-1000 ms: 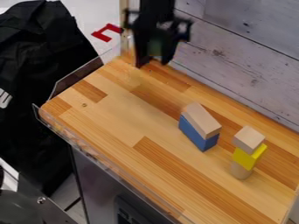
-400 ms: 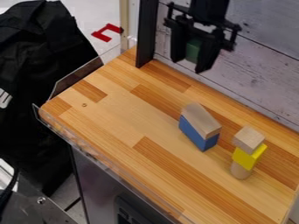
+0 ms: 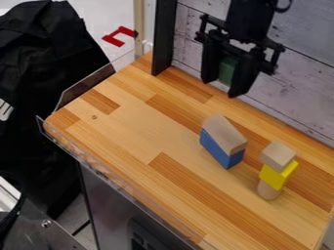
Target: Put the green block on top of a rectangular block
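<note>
My gripper (image 3: 220, 88) hangs at the upper right, above the back edge of the wooden table, shut on the green block (image 3: 227, 70), which sits between its two fingers. Lower down, right of the table's middle, a natural wood rectangular block (image 3: 223, 134) lies on a blue block (image 3: 220, 151). To their right stands a stack: a wooden cylinder (image 3: 268, 191) at the bottom, a yellow block (image 3: 277, 176) tilted in the middle, and a wooden block (image 3: 278, 155) on top.
The wooden table (image 3: 124, 129) has a clear raised rim along its left and front edges. A whitewashed plank wall (image 3: 300, 93) borders the back right, and a black upright post (image 3: 163, 39) stands at the back corner. Black cloth (image 3: 46, 63) lies beyond the left edge.
My gripper has moved right from the back corner with the green block held, lately also a little down in the view. The blocks on the table have not moved.
</note>
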{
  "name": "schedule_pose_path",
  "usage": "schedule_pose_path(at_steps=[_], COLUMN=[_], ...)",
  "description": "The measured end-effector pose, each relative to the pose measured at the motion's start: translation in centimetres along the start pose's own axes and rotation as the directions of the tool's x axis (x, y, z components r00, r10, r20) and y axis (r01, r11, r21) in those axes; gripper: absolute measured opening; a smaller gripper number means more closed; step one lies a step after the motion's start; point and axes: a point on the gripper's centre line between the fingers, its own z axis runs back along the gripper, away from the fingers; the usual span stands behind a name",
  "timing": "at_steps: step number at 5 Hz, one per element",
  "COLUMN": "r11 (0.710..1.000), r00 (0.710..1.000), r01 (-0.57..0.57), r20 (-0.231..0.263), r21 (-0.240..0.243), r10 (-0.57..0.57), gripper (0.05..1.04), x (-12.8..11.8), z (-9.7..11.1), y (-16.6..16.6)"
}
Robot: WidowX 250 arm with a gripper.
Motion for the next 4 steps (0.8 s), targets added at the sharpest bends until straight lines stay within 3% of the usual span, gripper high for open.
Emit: schedule_pose_path(at_steps=[2, 4], r11=[0.996, 0.991], r00=[0.996, 0.991], r01=[0.086, 0.131], r20=[0.013, -0.031], r21=[0.005, 0.031], r10=[-0.086, -0.130], gripper=[0.580, 0.580], x=[0.2, 0.3], z=[-1.0, -2.7], y=[-3.5, -6.2])
